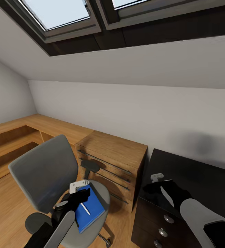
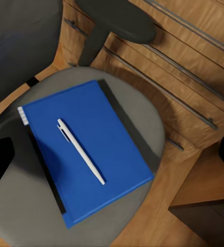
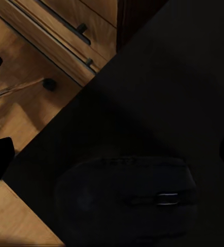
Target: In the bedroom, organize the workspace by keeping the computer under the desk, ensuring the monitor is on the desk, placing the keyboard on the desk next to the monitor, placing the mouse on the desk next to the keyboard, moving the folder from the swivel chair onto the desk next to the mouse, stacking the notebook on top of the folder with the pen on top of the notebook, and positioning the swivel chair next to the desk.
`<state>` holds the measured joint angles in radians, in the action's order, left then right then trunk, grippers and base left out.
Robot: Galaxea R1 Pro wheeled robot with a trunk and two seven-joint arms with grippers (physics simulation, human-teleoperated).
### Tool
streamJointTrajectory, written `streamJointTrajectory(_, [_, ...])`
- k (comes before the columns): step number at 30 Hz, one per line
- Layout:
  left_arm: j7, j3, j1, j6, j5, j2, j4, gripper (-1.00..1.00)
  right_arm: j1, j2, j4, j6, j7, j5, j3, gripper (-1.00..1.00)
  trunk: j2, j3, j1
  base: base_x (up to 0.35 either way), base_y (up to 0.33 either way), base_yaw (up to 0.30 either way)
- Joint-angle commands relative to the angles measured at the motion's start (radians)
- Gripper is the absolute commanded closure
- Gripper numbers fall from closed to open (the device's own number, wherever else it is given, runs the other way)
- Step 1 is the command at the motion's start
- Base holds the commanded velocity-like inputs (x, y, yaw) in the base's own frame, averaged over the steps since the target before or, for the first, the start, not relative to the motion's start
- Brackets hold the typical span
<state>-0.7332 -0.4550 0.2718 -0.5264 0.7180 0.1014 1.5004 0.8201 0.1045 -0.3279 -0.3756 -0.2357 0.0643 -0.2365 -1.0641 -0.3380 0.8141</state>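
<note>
Two tools: left tool (image 1: 78, 193) hovers over the swivel chair (image 1: 45, 172), right tool (image 1: 159, 184) over the black table (image 1: 198, 179); jaw state cannot be told.
Folder (image 2: 88, 149): blue, flat on chair seat, lower left.
Pen (image 2: 81, 151): white, atop folder.
Mouse (image 3: 127, 198): probably the dim rounded shape on the table.

The swivel chair (image 1: 54, 186) stands at the lower left of the head view, with the folder (image 1: 89, 208) lying on its seat and the pen (image 1: 85, 208) on top of the folder. Just right of the chair is a wooden chest (image 1: 114, 162) against the wall. Right of the chest, at the lower right, is the counter (image 1: 195, 175), and the mouse (image 3: 127, 198) rests on it near its edge.
</note>
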Motion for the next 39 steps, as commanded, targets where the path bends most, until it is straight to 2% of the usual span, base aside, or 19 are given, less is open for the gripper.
streamJointTrajectory(1, [-0.009, -0.006, 0.001, -0.001, 0.008, 0.001, 0.001, -1.0, 0.001, 0.001, -0.002, -0.006, -0.004, 0.006, -0.008, -1.0, -0.001, -0.001, 0.0, 0.0, 0.0, 0.0])
streamJointTrajectory(24, [-0.011, -0.013, 0.001, -0.001, 0.008, 0.0, 0.01, -1.0, 0.001, 0.001, -0.002, -0.027, -0.006, 0.008, -0.01, -1.0, -0.001, -0.001, 0.0, 0.0, 0.0, 0.0])
streamJointTrajectory(39, [-0.011, -0.013, 0.001, -0.001, 0.008, 0.0, 0.011, -1.0, 0.001, 0.0, -0.002, -0.096, -0.008, 0.008, -0.009, -1.0, -0.001, -0.001, 0.0, 0.0, 0.0, 0.0])
